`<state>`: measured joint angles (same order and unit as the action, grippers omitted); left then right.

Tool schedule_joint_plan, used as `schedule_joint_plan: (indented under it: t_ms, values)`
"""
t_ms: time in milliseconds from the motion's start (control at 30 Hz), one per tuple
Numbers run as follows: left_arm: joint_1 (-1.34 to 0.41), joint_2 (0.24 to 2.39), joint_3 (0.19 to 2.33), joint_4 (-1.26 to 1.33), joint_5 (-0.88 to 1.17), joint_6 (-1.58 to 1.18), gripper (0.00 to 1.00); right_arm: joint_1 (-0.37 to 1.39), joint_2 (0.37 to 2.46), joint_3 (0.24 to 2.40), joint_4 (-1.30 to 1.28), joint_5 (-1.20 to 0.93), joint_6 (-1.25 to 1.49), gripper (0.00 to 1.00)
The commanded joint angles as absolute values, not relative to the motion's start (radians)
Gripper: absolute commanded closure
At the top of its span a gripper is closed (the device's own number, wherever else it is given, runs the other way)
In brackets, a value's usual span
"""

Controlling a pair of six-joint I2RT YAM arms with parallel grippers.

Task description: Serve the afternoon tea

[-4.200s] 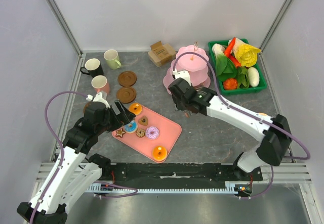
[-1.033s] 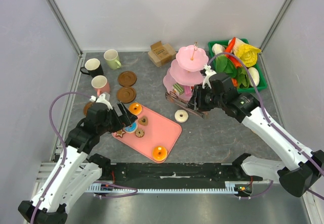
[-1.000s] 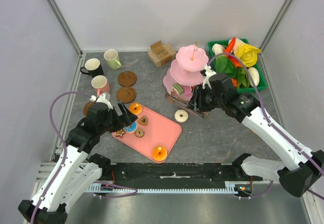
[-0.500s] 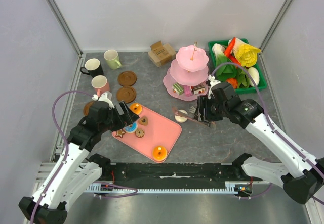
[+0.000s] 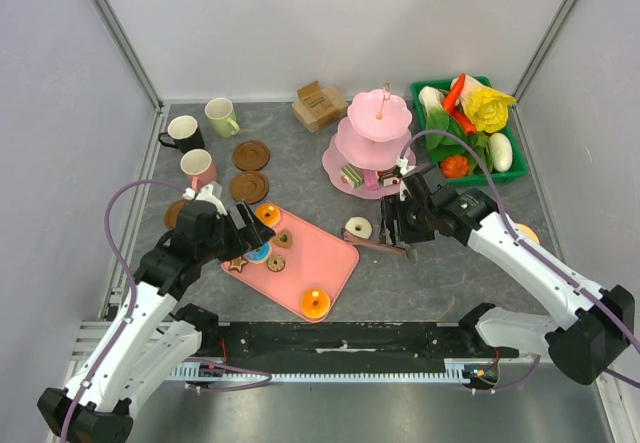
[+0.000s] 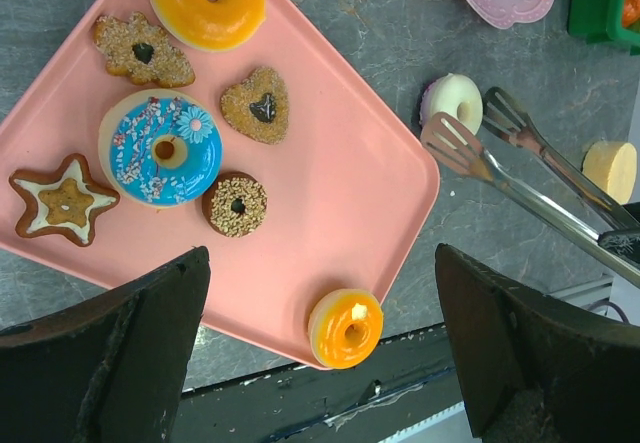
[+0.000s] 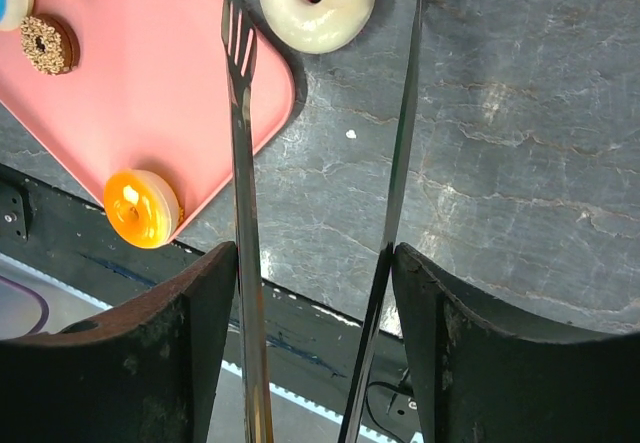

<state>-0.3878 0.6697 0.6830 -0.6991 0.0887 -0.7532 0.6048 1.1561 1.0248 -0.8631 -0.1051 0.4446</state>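
- Right gripper, beside the tiered stand a second ago, now sits nearer the front edge of the table, clamping the tongs, whose blades gape.
- White donut lies on the table just ahead of it, off the blade tips, untouched.
- Left gripper hangs spread wide; below it the pink tray carries seven pastries.
- Stand's bottom tier, beyond the right gripper: three cake slices.

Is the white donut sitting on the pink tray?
No, the white donut lies on the grey table, just off the corner of the pink tray.
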Motion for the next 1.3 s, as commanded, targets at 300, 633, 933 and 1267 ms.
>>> schedule_joint_plan:
  t_ms: [300,633,933,1267]
  values:
    - [-0.385,0.660,0.683,-0.663,0.097,-0.713,0.01,0.606,1.172,1.071,-0.796,-0.107,0.431,0.45]
    - [-0.385,0.660,0.684,-0.663,0.095,-0.715,0.01,0.606,1.098,1.229,-0.784,-0.006,0.471,0.50]
    - [-0.385,0.660,0.687,-0.660,0.100,-0.715,0.01,0.604,1.178,1.361,-0.706,0.118,0.459,0.50]
    - [-0.385,0.661,0.698,-0.660,0.097,-0.707,0.01,0.600,1.336,1.399,-0.555,0.161,0.503,0.50]
